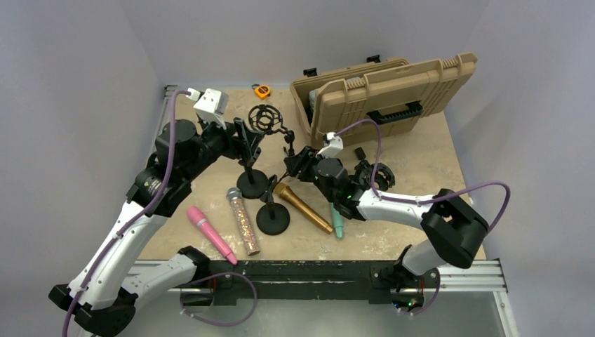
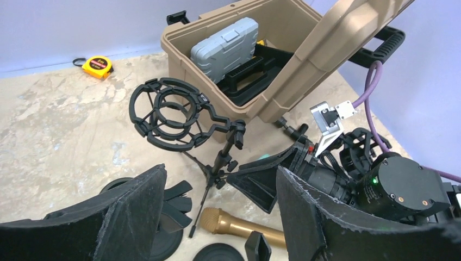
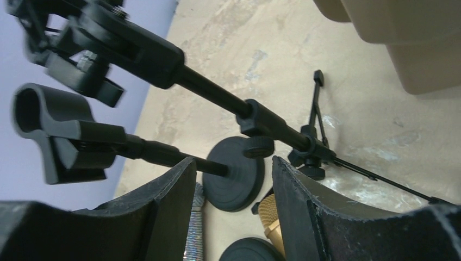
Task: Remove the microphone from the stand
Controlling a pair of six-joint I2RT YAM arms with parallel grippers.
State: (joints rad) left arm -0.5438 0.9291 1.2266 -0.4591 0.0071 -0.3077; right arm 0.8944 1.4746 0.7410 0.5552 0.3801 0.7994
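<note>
The gold microphone (image 1: 303,207) is lying beside the stand (image 1: 273,219); your right gripper (image 3: 234,198) is hovering half open near it

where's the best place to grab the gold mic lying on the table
Grip the gold microphone mid-handle, from straight above, jaws spanning its width. It lies flat on the table, its head by a round stand base and its tail beside the teal microphone, so the middle is likely freest.
</note>
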